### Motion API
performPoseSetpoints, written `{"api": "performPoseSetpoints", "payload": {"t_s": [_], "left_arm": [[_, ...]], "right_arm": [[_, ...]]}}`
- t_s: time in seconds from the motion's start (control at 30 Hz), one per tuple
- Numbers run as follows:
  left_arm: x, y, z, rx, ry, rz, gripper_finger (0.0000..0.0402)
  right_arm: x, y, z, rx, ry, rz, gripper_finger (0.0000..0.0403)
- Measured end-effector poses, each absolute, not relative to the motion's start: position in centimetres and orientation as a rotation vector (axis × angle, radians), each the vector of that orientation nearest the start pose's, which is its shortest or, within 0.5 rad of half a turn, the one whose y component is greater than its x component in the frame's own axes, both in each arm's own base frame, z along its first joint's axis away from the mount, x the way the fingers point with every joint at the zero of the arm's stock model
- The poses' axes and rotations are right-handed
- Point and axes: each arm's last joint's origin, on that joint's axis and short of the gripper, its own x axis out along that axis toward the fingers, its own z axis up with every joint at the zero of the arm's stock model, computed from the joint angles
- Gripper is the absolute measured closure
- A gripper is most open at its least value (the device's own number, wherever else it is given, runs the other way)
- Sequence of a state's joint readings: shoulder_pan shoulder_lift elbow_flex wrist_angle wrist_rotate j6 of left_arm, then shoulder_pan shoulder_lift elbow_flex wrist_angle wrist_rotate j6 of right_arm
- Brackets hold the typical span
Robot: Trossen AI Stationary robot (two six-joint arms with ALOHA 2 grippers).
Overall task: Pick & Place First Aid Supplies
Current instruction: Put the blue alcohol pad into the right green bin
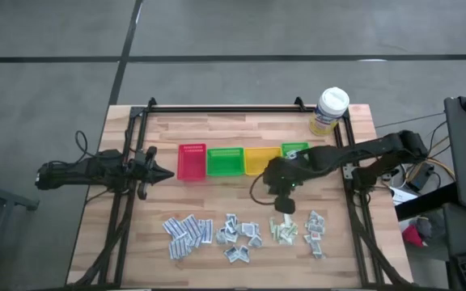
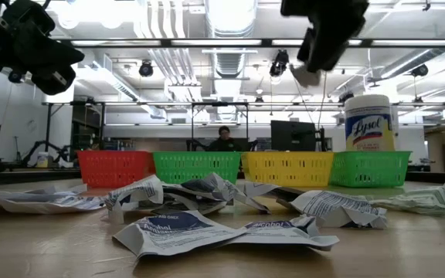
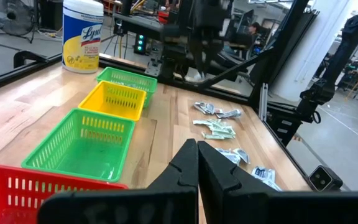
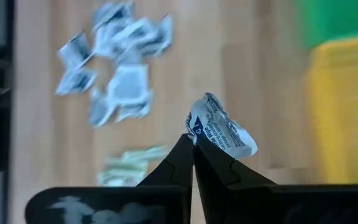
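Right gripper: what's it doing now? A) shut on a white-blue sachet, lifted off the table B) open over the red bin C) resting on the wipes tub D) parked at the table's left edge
A: the right gripper pinches a crumpled white-blue sachet above the table.

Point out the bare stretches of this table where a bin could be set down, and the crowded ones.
Free: the bare wood between the table's left edge and the red bin, and the strip from the bins to its back edge, up to the wipes tub. Crowded: the near half, where sachets lie in clusters, with the right gripper above them, gripping one.
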State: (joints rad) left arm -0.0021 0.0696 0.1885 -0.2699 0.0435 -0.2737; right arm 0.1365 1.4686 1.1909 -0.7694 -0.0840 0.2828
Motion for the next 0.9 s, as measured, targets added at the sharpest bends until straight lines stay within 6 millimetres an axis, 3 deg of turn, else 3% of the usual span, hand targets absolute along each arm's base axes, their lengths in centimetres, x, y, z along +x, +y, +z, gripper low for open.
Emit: {"api": "performPoseSetpoints", "payload": {"t_s": [0.13,0.33,0.6,0.9], "left_arm": [[8.8,-0.1,19.6,-0.276,0.157,-0.025,0.0401],[8.8,-0.1,19.6,-0.276,0.156,-0.024,0.0401],[8.8,-0.1,19.6,-0.276,0.156,-0.024,0.0401],[8.8,-0.1,19.6,-0.276,0.157,-0.025,0.0401]], "right_arm": [[27.9,3.9,28.7,0.135,1.032,-0.105,0.0394],[26.1,3.1,29.1,0.11,1.015,-0.327,0.0394],[23.9,2.2,27.8,0.108,1.05,-0.626,0.0394],[22.9,1.0,25.4,0.198,1.098,-0.792,0.0394]]}}
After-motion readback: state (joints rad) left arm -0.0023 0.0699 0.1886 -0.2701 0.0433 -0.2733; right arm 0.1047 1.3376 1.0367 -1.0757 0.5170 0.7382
